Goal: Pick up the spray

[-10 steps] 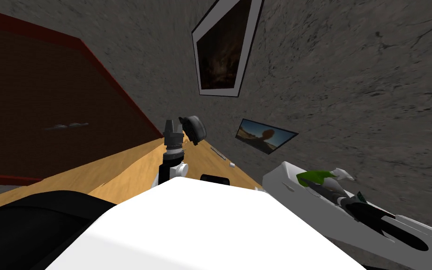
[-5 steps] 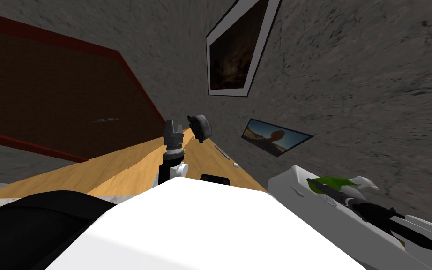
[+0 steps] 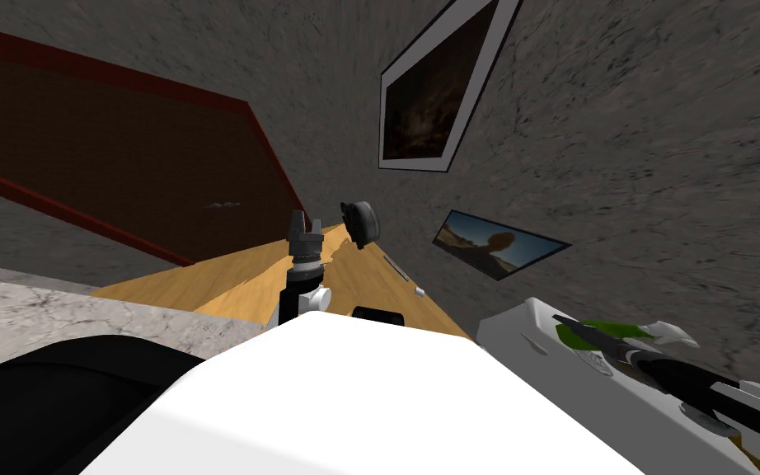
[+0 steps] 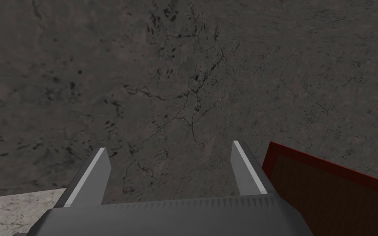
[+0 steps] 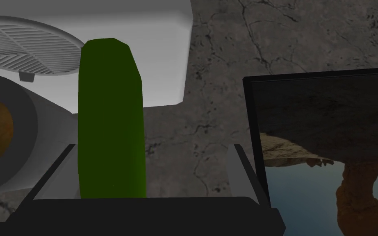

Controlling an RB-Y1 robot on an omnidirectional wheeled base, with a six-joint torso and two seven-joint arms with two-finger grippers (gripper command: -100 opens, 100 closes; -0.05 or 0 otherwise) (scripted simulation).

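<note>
The spray (image 3: 609,331) has a green body and a white nozzle (image 3: 668,333), and lies on a white unit (image 3: 527,342) at my right. My right gripper (image 3: 591,333) reaches along it from the lower right. In the right wrist view the green body (image 5: 112,123) stands between the open fingers of my right gripper (image 5: 147,172), close against one finger (image 5: 55,172) and well apart from the other. My left gripper (image 3: 305,224) is raised in front of my chest, and in the left wrist view it (image 4: 171,172) is open with nothing between its fingers.
The white unit (image 5: 151,49) carries a round slatted grille (image 5: 28,51); a grey roll with a brown core (image 5: 3,131) lies beside the spray. A framed picture (image 3: 498,243) leans low on the grey wall. A dark red door (image 3: 123,181), wooden floor (image 3: 230,280) and marble surface (image 3: 40,305) lie left.
My head view has swung: door, pictures and white unit with the spray all slid right, and the marble surface came into view at left. My right gripper stays at the spray.
</note>
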